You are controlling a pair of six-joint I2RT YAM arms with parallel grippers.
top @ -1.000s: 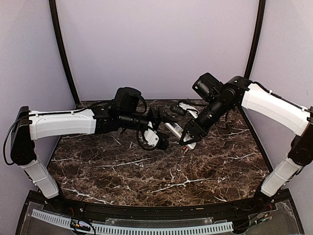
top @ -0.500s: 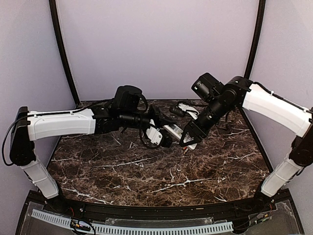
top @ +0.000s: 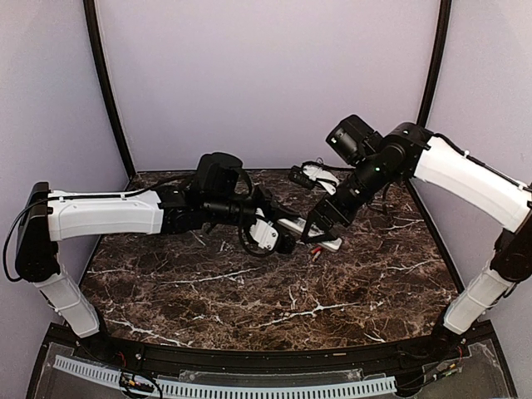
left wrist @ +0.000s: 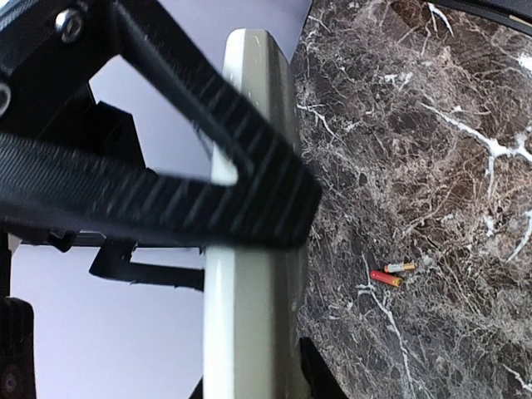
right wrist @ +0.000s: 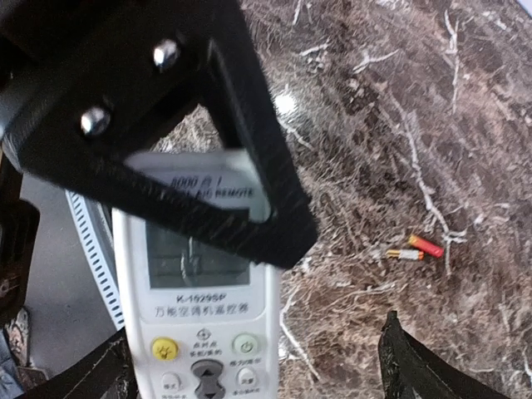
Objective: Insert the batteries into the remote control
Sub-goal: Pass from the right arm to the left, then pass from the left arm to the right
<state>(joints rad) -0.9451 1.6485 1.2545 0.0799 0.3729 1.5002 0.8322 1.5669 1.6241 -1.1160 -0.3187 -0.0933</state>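
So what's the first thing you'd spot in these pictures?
The white remote control stands out first. It is held up over the middle of the marble table, and the left gripper is clamped on it while the right gripper has its fingers around it, though whether they grip it can't be told. Its display and buttons face the right wrist camera. Next come the two tiny batteries, lying close together on the table just below it, one of them bright red.

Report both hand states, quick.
Left hand: closed on the remote control.
Right hand: fingers straddle the remote control's display end; cannot tell whether it grips.
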